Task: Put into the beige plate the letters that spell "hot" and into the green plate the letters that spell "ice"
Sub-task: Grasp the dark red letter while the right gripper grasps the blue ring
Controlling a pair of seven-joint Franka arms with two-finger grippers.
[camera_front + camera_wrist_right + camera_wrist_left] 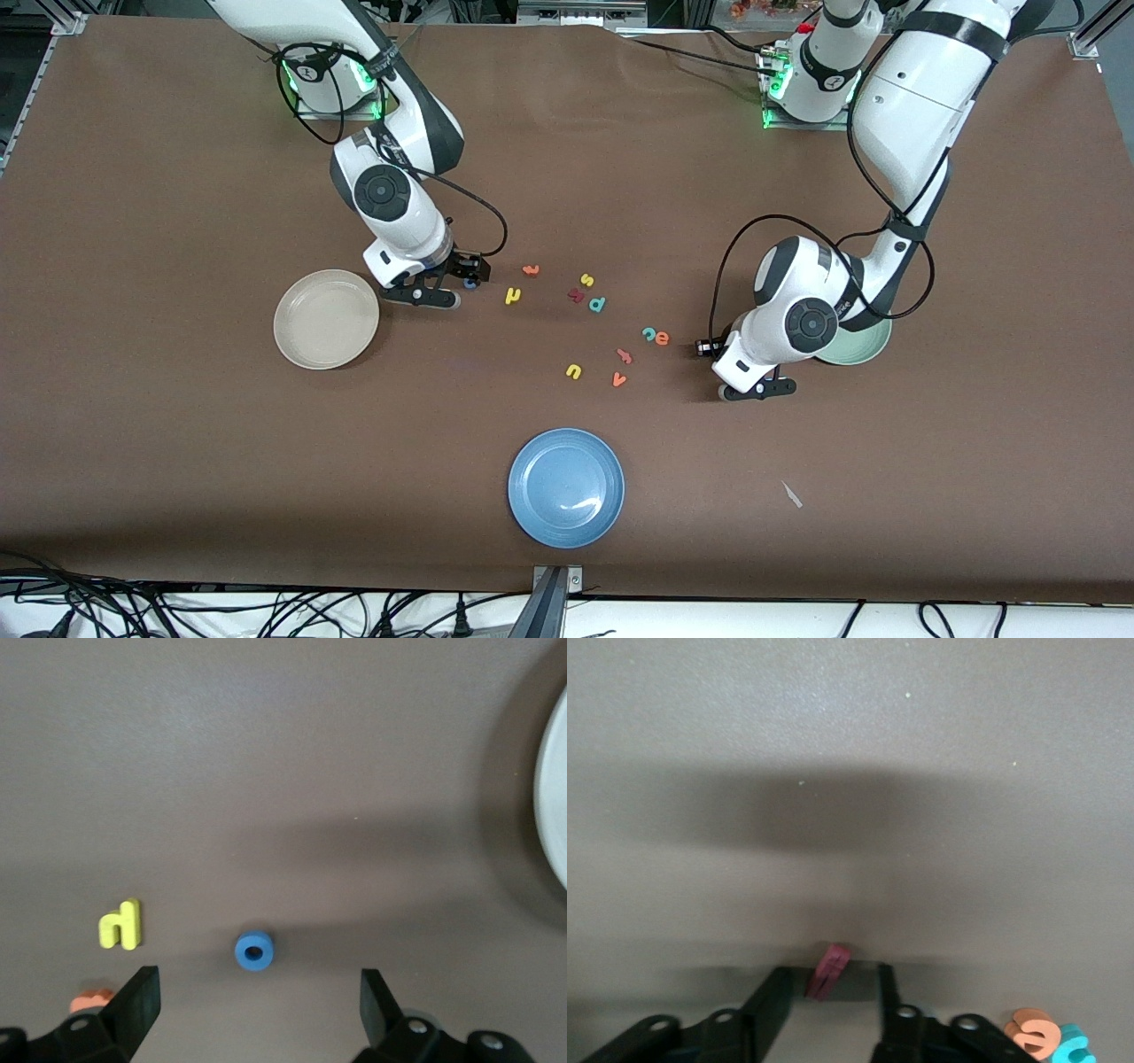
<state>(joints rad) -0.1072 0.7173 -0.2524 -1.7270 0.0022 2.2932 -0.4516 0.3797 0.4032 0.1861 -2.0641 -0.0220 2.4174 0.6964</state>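
Observation:
My right gripper [423,296] [257,992] hangs open low over the table beside the beige plate [326,319] [556,815]. The blue o [467,283] [254,950] lies just ahead of its spread fingertips, with the yellow h [512,295] [121,924] and orange t [531,269] [91,999] close by. My left gripper [755,388] [831,974] is down at the table beside the green plate [864,347]. Its jaws are narrowed around the tilted dark red i [829,969]. The i leans on one finger; a gap shows at the other. Teal c [649,333] [1074,1047] and orange e [662,338] [1034,1032] lie together.
A blue plate [567,487] sits nearest the front camera. Loose letters lie mid-table: yellow s [586,280], teal p [597,305], a dark red piece [576,296], yellow u [573,371], orange v [618,379] and a reddish letter [625,356]. The left arm covers part of the green plate.

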